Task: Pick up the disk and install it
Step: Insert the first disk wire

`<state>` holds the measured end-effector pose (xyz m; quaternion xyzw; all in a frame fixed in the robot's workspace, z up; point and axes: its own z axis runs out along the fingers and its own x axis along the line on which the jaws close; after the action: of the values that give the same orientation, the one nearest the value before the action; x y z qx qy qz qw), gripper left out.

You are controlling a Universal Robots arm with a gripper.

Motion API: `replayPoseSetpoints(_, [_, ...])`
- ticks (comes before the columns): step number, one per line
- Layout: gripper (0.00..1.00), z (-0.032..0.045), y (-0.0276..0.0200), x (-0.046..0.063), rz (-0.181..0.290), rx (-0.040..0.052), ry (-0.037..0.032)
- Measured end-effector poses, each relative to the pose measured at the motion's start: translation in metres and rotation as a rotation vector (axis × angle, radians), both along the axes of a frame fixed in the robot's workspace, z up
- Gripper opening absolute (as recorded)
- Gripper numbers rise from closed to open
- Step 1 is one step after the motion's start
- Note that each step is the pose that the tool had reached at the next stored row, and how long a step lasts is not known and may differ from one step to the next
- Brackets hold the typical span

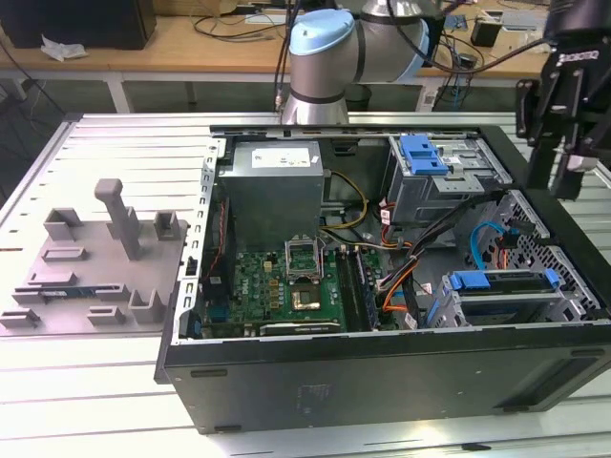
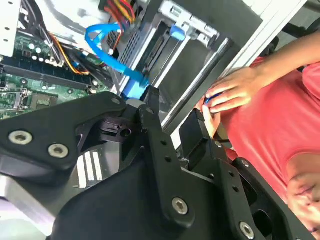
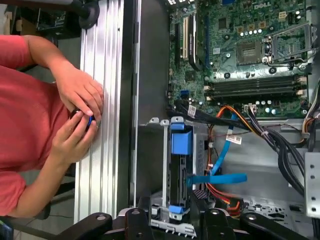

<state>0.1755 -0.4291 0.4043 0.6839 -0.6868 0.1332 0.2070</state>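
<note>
We see the pincer [image 2: 174, 111] hanging open and empty just above the computer case [image 1: 382, 372]. The case lies on its side on the desk [image 1: 115, 153] with its panel off, which we judge is so the bays face up toward the arm. Off to one side of the pincer stands the disk [image 3: 181, 165], edge-up in its blue carrier inside the drive cage [image 3: 150, 170]; whether it is pushed fully home we cannot tell. The jaws are not around that edge. Beside the pincer, beyond the case wall, a person's hands [image 3: 80, 95] cup a small blue-and-black object over the desk — well clear of the cage.
</note>
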Motion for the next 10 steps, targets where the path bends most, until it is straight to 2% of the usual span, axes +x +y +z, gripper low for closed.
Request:
replayPoseSetpoints(1, [0.44, -0.0006, 0.0001, 0.007, 0.000, -0.0007, 0.0094])
replayPoseSetpoints(3, [0.44, -0.0026, 0.0006, 0.015, -0.001, -0.0011, 0.0136])
replayPoseSetpoints(5, [0.44, -0.0037, 0.0010, 0.018, -0.010, -0.0013, 0.0145])
replayPoseSetpoints(10, [0.44, -0.0041, 0.0016, 0.018, -0.019, -0.0014, 0.0137])
